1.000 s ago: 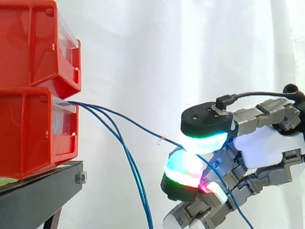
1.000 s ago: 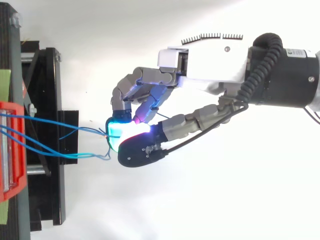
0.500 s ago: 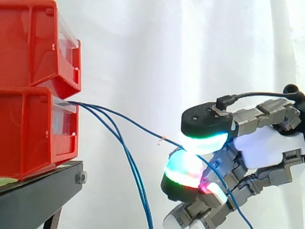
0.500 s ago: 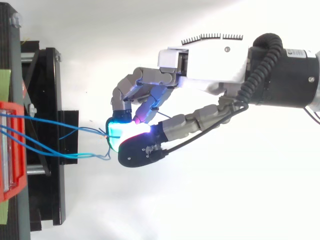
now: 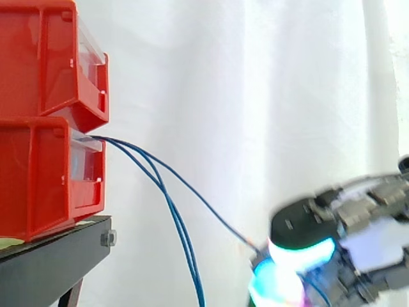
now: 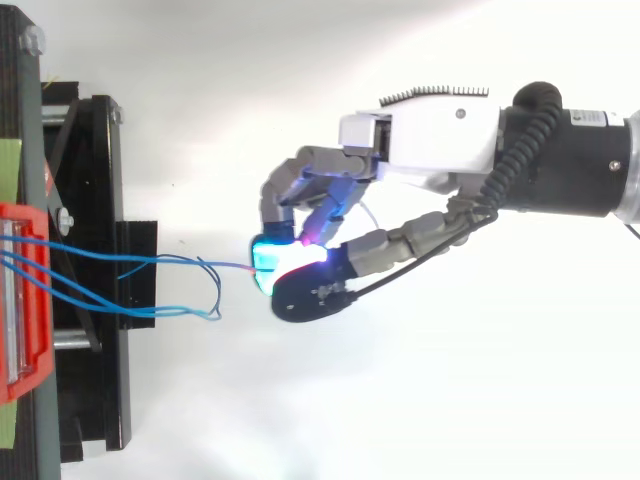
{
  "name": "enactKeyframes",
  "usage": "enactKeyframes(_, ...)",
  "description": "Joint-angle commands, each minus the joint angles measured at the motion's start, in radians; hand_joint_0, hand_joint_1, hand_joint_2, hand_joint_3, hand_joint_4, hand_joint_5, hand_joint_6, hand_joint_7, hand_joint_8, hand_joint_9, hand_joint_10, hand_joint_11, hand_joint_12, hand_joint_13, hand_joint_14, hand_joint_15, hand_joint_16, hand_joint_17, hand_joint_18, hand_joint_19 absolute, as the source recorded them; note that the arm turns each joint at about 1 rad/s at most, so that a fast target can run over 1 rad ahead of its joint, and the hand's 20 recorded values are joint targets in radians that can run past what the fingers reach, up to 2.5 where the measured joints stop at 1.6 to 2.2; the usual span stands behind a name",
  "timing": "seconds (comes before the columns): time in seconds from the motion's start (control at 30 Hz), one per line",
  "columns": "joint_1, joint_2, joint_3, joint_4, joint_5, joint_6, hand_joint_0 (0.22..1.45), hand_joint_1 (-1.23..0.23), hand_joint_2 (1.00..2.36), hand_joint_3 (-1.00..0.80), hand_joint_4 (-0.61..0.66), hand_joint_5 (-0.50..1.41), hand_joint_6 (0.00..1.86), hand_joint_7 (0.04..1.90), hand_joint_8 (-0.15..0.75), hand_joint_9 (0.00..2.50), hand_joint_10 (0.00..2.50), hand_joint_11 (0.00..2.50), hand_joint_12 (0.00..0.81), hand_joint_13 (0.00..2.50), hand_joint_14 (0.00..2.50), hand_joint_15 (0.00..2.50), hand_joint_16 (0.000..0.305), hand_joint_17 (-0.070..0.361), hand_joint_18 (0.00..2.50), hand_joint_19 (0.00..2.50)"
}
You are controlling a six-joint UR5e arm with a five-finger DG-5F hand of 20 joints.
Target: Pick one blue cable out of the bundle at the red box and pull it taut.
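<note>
Side view: gripping a thin blue cable (image 5: 208, 204) between the curled, glowing fingers (image 5: 300, 230) of the grey-and-white robot hand (image 5: 374, 243), low at the right edge and well apart from the stacked red plastic bins (image 5: 38, 173). Leaving the clear front of the lower bin, slanting down to the right in a nearly straight line and ending at the fingers. Hanging beside it, two loose blue cables (image 5: 183, 238), curving down out of the bottom edge. Sitting under the bins, a black metal stand (image 5: 51, 262); hanging behind, a white curtain (image 5: 268, 96).

Top view: pinching the same cable (image 6: 235, 266) between thumb and fingers (image 6: 285, 185), with the hand (image 6: 430, 135) reaching in from the right. Stretching almost straight from the red bins (image 6: 25, 300) across the stand (image 6: 100, 200) to the fingers. Looping slack short of the hand, the loose cables (image 6: 170, 312).
</note>
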Motion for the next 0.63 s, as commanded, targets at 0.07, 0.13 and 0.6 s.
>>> enactKeyframes(0.07, 0.000, 0.000, -0.173, 0.003, 0.000, 0.000, 0.62, -0.76, 1.03, 0.04, 0.18, -0.15, 0.86, 1.04, 0.363, 0.91, 0.02, 0.91, 0.371, 0.40, 0.01, 0.15, 0.053, 0.119, 0.43, 0.17)
enactKeyframes(0.13, 0.000, 0.000, -0.343, 0.028, 0.000, 0.000, 0.62, -0.76, 1.03, 0.04, 0.18, -0.15, 0.86, 1.04, 0.362, 0.91, 0.01, 0.91, 0.370, 0.40, 0.01, 0.15, 0.053, 0.119, 0.43, 0.17)
enactKeyframes(0.6, 0.000, 0.000, -0.421, 0.308, 0.000, 0.000, 0.62, -0.75, 1.03, 0.04, 0.18, -0.15, 0.86, 1.03, 0.359, 0.90, 0.01, 0.90, 0.371, 0.40, 0.01, 0.15, 0.053, 0.119, 0.43, 0.17)
